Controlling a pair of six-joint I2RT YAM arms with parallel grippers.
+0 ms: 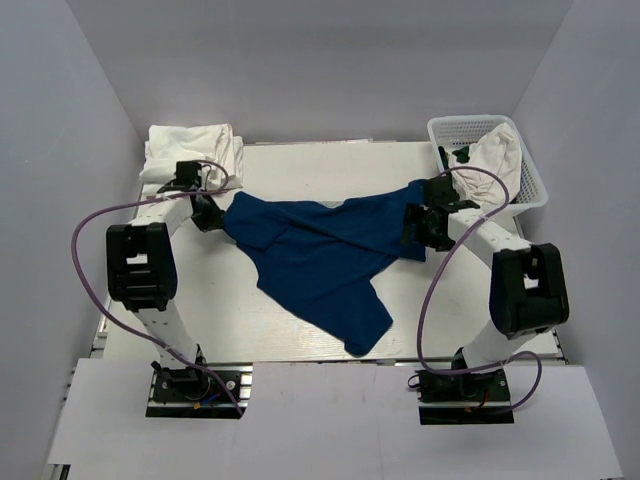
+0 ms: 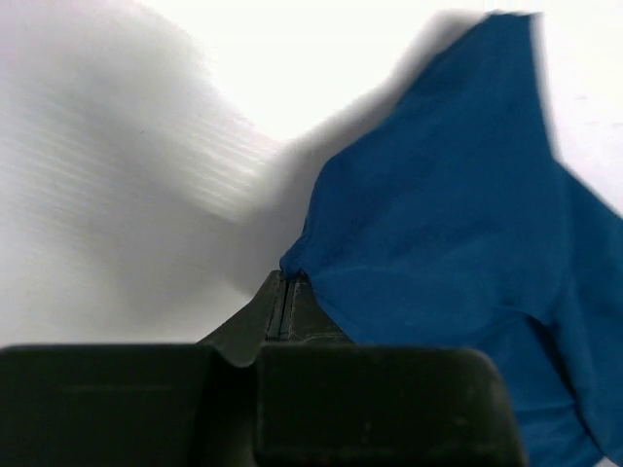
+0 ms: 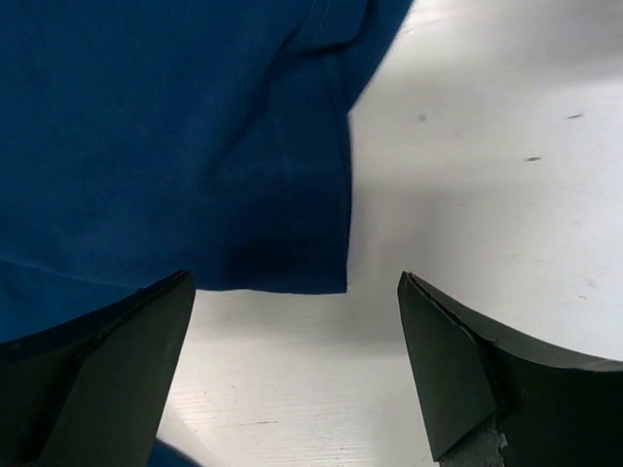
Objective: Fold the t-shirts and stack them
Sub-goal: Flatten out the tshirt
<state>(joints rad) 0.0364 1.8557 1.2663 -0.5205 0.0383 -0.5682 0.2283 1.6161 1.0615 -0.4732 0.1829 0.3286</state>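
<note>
White table (image 1: 300, 165) carries the navy t-shirt (image 1: 320, 265), lying crumpled across its middle. Left end effector (image 2: 284, 292) is clamped tight on the shirt's left edge; right end effector (image 3: 297, 292) stands wide apart over its right hem, gripping nothing. White t-shirts (image 1: 195, 150) lie heaped at back left, and another sits in the basket (image 1: 530, 190) at back right.

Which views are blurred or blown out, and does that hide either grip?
Left wrist: table glares white at top, smeared at left, yet the left gripper pinching the navy t-shirt reads clearly. Right wrist: sharp, right gripper open. Top external: evenly lit.
</note>
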